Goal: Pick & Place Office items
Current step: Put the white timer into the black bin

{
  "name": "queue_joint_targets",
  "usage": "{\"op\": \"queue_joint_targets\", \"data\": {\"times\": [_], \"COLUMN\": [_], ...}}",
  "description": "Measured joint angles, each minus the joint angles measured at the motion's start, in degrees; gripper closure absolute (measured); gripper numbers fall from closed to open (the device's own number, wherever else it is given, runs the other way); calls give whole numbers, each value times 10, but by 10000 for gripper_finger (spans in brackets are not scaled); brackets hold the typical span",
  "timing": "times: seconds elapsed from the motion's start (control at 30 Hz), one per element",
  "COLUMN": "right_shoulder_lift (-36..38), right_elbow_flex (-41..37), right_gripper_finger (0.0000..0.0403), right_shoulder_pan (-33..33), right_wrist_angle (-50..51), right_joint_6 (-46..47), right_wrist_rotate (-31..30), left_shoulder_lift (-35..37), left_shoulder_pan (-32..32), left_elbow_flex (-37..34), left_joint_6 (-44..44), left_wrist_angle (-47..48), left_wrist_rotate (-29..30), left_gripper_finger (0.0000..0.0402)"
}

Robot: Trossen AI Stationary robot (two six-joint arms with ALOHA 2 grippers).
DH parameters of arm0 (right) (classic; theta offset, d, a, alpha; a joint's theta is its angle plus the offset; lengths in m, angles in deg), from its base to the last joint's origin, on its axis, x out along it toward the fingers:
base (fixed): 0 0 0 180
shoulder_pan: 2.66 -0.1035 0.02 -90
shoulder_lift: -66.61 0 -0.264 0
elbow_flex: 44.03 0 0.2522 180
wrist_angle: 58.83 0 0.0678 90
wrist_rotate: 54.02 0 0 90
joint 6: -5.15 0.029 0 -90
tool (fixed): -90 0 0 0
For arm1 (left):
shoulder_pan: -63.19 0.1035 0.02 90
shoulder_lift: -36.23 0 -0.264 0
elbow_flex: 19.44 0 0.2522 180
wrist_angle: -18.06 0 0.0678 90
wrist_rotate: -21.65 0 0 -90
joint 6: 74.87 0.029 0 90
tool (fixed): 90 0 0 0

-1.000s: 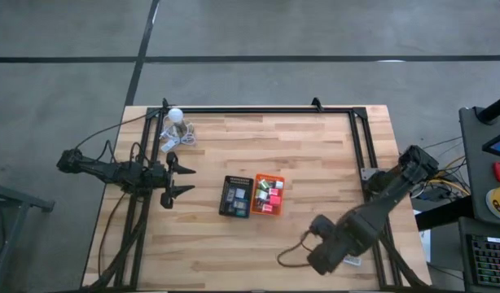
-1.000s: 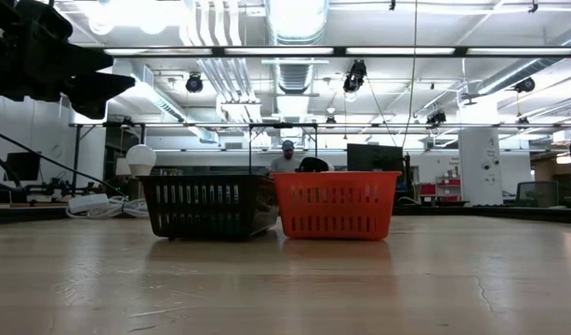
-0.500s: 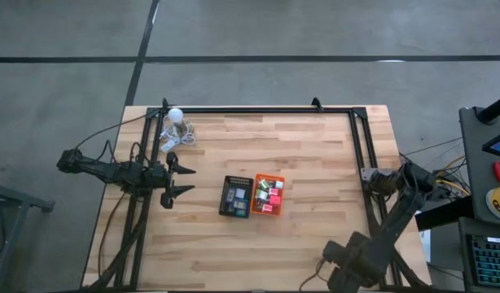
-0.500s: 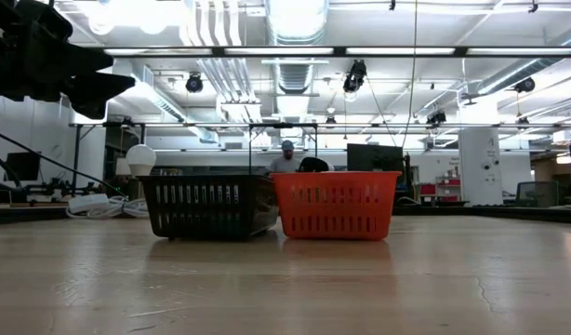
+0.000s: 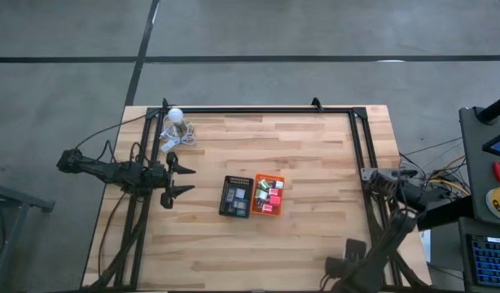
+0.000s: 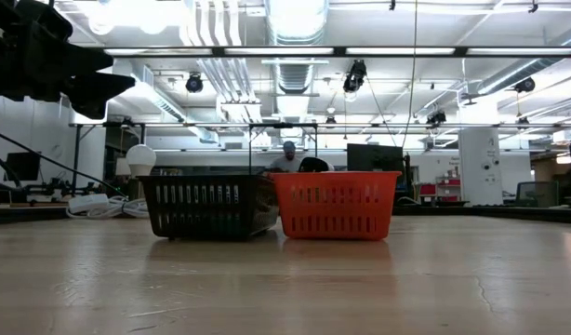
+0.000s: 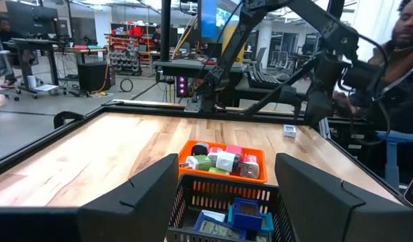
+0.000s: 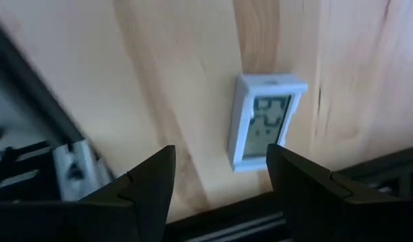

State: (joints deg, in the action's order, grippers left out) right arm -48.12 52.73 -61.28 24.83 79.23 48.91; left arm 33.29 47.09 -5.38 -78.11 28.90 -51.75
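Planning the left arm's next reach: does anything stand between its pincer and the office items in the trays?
Nothing visible does. The left pincer, open, faces the black tray and orange tray holding the office items across bare table.

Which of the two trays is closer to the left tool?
The black tray. It sits on the side toward the left tool; the orange tray lies beyond it.

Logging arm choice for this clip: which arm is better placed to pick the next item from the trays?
Left, probably. The left gripper hovers open beside the black tray and orange tray, facing them. The right gripper is open too, but at the table's near right corner, over a small white display.
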Motion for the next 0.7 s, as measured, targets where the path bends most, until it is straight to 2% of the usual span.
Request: {"op": "queue_joint_targets", "data": {"times": [0.2,0.47,0.57,0.7], "right_shoulder_lift": [-19,19,39,59], "right_elbow_flex": [0,0,0,0], "right_gripper_finger": [175,175,174,174], "right_shoulder_pan": [0,-2,-2,-7], "right_wrist_angle": [0,2,0,-1], "right_joint_6": [-35,-7,19,38], "right_wrist_rotate": [-9,-15,-48,-124], "left_shoulder_lift": [0,0,0,0], "left_shoulder_pan": [0,0,0,0], "left_elbow_flex": [0,0,0,0], "left_joint_6": [0,0,0,0], "left_wrist_angle": [0,0,0,0], "left_wrist_rotate": [0,0,0,0], "left_gripper_finger": [149,149,149,149]}}
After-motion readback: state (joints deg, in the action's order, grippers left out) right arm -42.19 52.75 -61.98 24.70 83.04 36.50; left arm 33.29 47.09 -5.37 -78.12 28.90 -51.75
